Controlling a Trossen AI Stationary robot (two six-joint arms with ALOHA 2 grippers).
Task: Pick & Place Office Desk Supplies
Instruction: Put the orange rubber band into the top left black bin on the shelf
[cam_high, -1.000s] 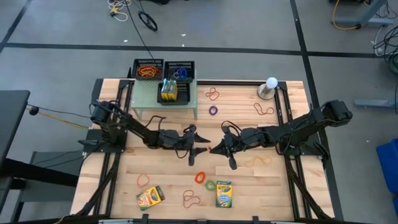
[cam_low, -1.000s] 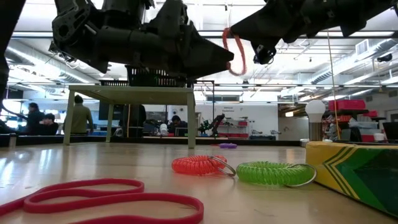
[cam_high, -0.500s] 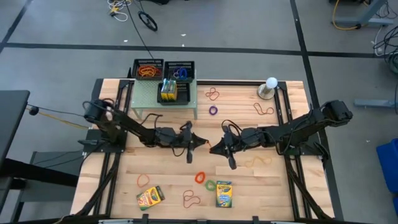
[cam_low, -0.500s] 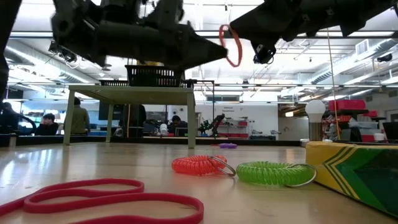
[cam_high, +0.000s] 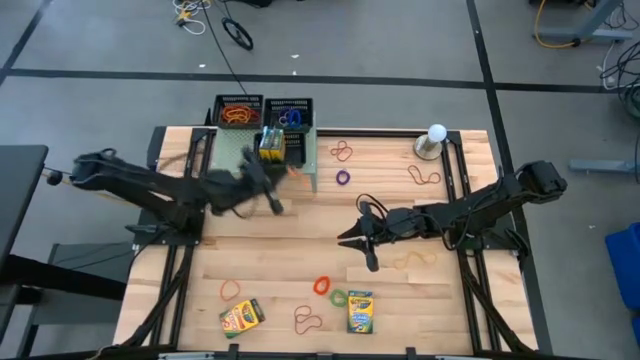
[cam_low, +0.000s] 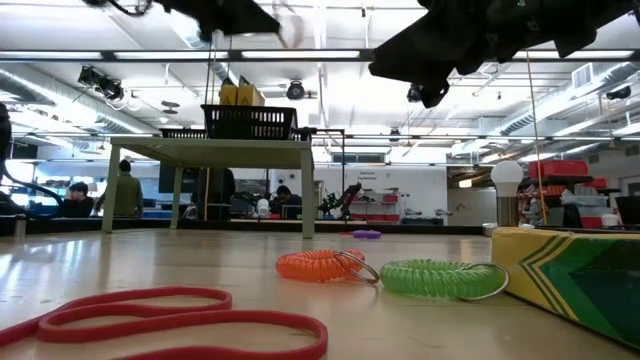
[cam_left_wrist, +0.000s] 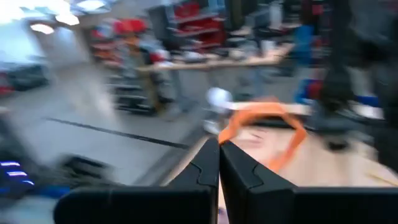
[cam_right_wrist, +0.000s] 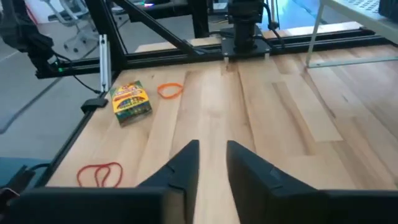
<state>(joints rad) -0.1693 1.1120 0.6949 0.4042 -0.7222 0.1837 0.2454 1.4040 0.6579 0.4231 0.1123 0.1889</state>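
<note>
My left gripper (cam_high: 283, 180) hangs high beside the pale green shelf (cam_high: 238, 158), shut on an orange rubber band (cam_left_wrist: 267, 121); the band shows as a blurred orange streak (cam_high: 296, 172) in the high view. My right gripper (cam_high: 343, 240) stands over the middle of the table, open, with nothing between its fingers (cam_right_wrist: 186, 163). On the shelf sit black mesh trays (cam_high: 238, 110), one of them (cam_high: 272, 150) holding crayon boxes. My left gripper pinches one end of the orange band's loop (cam_left_wrist: 225, 135) between its two shut fingertips. The fingers point about level. The rest of the loop stands out past the fingertips, lifted clear of the table.
Two crayon boxes (cam_high: 241, 316) (cam_high: 359, 311), an orange coil (cam_high: 322, 285), a green coil (cam_high: 338, 297) and loose bands (cam_high: 307, 320) (cam_high: 416, 260) (cam_high: 342, 151) lie on the table. A white ball on a stand (cam_high: 436, 133) is at the far right.
The band hung from my right gripper; my left gripper shut on it, and my right gripper opened and let go, staying in place. My left gripper then rose and drew back toward the shelf at the far left, carrying the band.
</note>
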